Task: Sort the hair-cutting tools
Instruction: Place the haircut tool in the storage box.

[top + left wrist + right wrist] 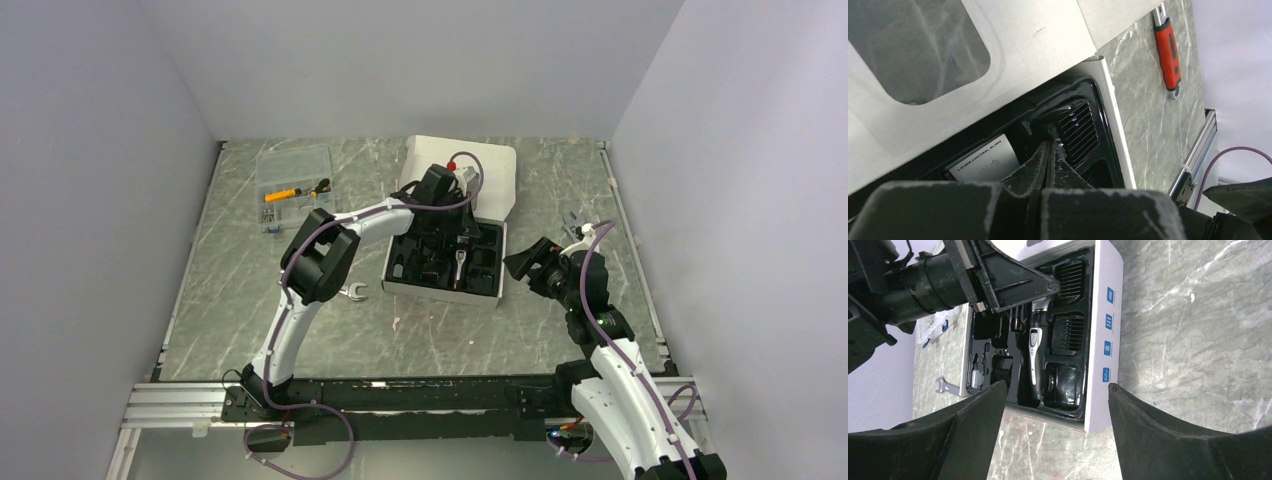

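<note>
Comb attachment (1077,131): tray (1108,125) corner, 1 o'clock; clipper (1035,347) mid-tray. L gripper (1050,150) jaws fully shut, tips at comb edge, hold unclear. R gripper (1055,390) wide open, empty, 3 o'clock. Best: open, straddle comb, pinch, lift vertically.

Left tool (1055,287) down in box (1104,315)

Pair: left arm (284,333), right arm (615,385), white links, black joints, purple cables (1235,148); black wedge fingers (1168,440), scuffed tips
</note>
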Robot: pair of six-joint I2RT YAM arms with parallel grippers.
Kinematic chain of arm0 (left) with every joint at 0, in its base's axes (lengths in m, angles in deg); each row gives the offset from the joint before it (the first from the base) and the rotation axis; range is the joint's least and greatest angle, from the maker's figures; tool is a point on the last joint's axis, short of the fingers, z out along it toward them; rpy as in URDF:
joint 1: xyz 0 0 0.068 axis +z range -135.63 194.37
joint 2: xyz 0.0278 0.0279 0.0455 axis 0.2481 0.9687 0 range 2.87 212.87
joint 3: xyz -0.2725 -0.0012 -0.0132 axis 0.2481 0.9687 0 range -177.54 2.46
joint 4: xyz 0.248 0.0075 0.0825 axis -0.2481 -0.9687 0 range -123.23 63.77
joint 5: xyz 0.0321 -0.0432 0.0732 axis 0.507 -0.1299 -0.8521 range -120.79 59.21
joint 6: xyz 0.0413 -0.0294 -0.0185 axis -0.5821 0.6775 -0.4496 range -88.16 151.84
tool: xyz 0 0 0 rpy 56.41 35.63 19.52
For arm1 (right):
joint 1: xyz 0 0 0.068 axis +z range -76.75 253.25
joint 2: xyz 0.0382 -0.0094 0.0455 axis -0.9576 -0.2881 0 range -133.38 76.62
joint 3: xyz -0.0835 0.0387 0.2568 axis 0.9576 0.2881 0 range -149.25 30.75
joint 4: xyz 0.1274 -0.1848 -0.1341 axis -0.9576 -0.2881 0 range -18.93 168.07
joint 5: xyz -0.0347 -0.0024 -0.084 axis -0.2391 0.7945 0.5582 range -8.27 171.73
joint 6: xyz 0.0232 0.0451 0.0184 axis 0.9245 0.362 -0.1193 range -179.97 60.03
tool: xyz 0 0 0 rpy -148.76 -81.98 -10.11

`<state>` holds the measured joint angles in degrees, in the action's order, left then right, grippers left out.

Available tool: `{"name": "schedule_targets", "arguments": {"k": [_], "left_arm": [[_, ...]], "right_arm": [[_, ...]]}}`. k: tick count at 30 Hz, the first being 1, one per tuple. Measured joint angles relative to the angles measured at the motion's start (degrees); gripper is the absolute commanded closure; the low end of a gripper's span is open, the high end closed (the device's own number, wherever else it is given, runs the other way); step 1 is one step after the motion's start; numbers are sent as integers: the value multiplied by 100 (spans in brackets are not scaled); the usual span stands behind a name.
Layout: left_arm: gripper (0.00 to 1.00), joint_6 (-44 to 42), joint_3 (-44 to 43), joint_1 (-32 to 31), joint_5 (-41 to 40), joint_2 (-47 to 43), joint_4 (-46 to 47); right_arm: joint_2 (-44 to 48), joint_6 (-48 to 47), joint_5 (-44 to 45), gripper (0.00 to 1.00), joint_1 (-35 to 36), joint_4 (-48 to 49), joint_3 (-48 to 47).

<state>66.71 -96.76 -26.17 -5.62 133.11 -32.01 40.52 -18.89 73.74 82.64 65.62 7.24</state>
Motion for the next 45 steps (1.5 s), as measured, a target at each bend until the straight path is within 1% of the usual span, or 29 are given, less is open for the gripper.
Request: {"name": "schedule_targets", "arguments": {"k": [6,18,24,28,33,37,40,45], "left_arm": [[100,-83,-254,-2,-57,175,-142],[100,-149,-170,9,-142,157,-98],[100,-229,136,79,-260,-116,-103],[95,-216,387,120,-260,-387,-20],[93,-70,518,127,-179,-671,450],[96,-79,103,-28,-83,-645,485],[98,-125,-435,-201,-44,-476,422],[99,-131,-658,-374,68,-181,404]], "right_arm": [[-31,-20,0,23,-11,2,0],[-94,-17,0,23,-11,2,0],[-76,-17,-2,23,-20,2,0],[-50,-17,-2,23,-22,2,2],[-2,-15,-2,23,-22,4,2],[11,-15,-4,23,-22,2,2],[11,-17,-2,23,-22,2,2],[44,-37,-2,23,-22,-4,2]]}}
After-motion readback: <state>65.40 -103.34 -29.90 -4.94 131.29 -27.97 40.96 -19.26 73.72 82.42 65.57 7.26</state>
